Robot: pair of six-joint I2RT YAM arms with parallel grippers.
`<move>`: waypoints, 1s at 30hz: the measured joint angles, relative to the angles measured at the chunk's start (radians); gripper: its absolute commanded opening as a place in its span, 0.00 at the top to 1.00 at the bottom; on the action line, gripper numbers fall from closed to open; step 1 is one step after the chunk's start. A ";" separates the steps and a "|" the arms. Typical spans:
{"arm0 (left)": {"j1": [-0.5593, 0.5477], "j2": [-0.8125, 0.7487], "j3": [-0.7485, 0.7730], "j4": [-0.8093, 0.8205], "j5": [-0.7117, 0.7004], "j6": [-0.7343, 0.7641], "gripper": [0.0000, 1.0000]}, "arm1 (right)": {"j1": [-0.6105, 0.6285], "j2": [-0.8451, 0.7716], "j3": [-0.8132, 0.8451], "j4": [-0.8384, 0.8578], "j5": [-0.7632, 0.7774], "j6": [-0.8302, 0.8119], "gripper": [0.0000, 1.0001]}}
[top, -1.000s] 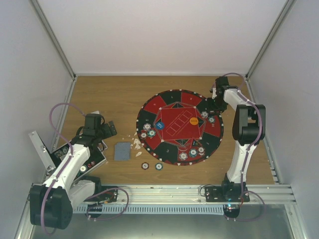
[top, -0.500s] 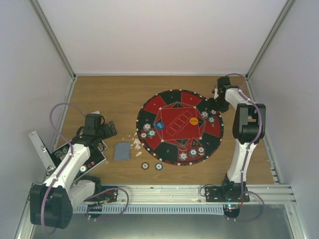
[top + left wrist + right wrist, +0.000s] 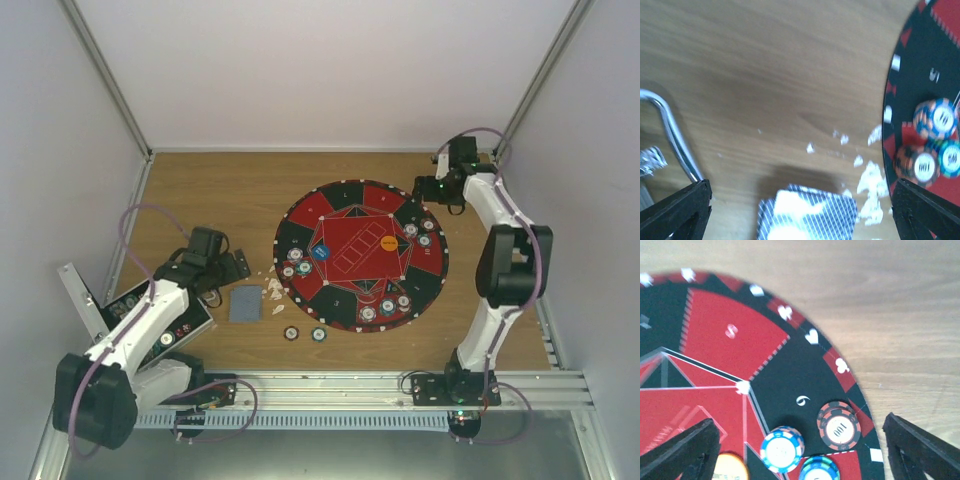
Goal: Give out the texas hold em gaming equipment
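Observation:
Poker chips lie in three clusters on the mat: at its right (image 3: 420, 232), left (image 3: 296, 265) and near edge (image 3: 386, 307). Two more chips (image 3: 304, 334) rest on the wood in front. A blue disc (image 3: 321, 252) and an orange disc (image 3: 389, 242) sit near the mat's middle. The striped card deck (image 3: 243, 302) (image 3: 807, 215) lies left of the mat. My left gripper (image 3: 238, 266) (image 3: 800, 200) hangs open just beyond the deck, empty. My right gripper (image 3: 420, 195) (image 3: 801, 432) is open above the red-and-black chip (image 3: 839, 426), blue chip (image 3: 782, 447) and teal chip (image 3: 819, 469), holding nothing.
The round red-and-black mat (image 3: 345, 205) fills the table's middle. A black hinged case (image 3: 150, 310) lies open at the left edge, its metal handle (image 3: 672, 135) close to my left finger. White scraps (image 3: 275, 290) litter the wood between deck and mat.
My right gripper has opened and drawn back up toward the mat's far right rim, leaving the chips on the mat. My left arm has swung right, closer to the card deck.

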 measured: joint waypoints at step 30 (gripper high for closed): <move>-0.212 0.195 0.110 -0.291 0.021 -0.066 0.01 | 0.102 -0.449 -0.481 0.347 -0.225 0.169 0.00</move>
